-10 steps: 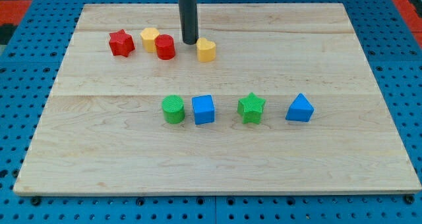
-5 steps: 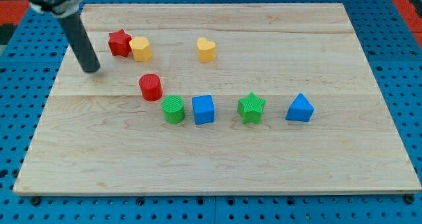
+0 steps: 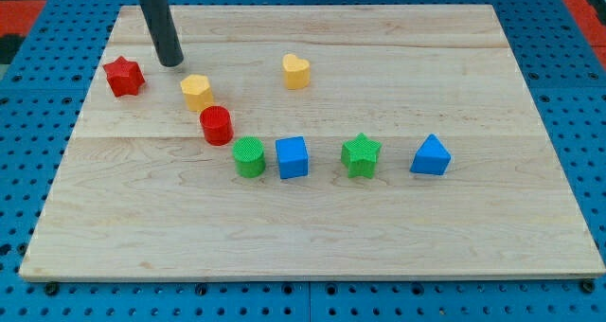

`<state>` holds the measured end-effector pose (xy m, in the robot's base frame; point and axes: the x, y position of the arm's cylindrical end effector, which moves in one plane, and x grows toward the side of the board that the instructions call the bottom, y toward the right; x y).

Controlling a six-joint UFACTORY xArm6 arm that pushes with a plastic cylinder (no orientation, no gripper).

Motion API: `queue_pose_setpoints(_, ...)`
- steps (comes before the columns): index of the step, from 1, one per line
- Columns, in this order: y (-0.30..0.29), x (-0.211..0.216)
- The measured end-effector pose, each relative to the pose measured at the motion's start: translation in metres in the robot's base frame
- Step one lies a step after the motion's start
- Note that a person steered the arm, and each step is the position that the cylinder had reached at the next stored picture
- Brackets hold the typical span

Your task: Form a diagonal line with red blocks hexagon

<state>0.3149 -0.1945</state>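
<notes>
Nearest the view's bottom, a green cylinder (image 3: 249, 157), blue cube (image 3: 293, 157), green star (image 3: 361, 155) and blue block (image 3: 431, 155) are lying in a row on the bench (image 3: 312, 237). Up-left of the green cylinder, the red cylinder (image 3: 216, 125) is sitting just beside it, the yellow hexagon (image 3: 197, 92) is touching or nearly touching the red cylinder, and the red star (image 3: 124, 77) is lying well apart leftward, with a yellow heart (image 3: 296, 71) up-right. There is no gripper; my tip (image 3: 171, 62) is resting farther up-left of the green cylinder, between the red star and the yellow hexagon, touching neither.

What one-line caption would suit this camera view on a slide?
My tip rests between the red star and yellow hexagon, which lines up diagonally with the red cylinder and green cylinder.
</notes>
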Motion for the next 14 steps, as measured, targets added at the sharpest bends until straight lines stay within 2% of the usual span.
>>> queue_pose_setpoints(1,0.046,0.057)
queue_pose_setpoints(2,0.044,0.106)
queue_pose_setpoints(3,0.120,0.112)
queue_pose_setpoints(4,0.172,0.111)
queue_pose_setpoints(7,0.106,0.068)
queue_pose_setpoints(8,0.112,0.115)
queue_pose_setpoints(10,0.063,0.041)
queue_pose_setpoints(11,0.097,0.051)
queue_pose_setpoints(12,0.100,0.041)
queue_pose_setpoints(13,0.107,0.048)
queue_pose_setpoints(14,0.085,0.073)
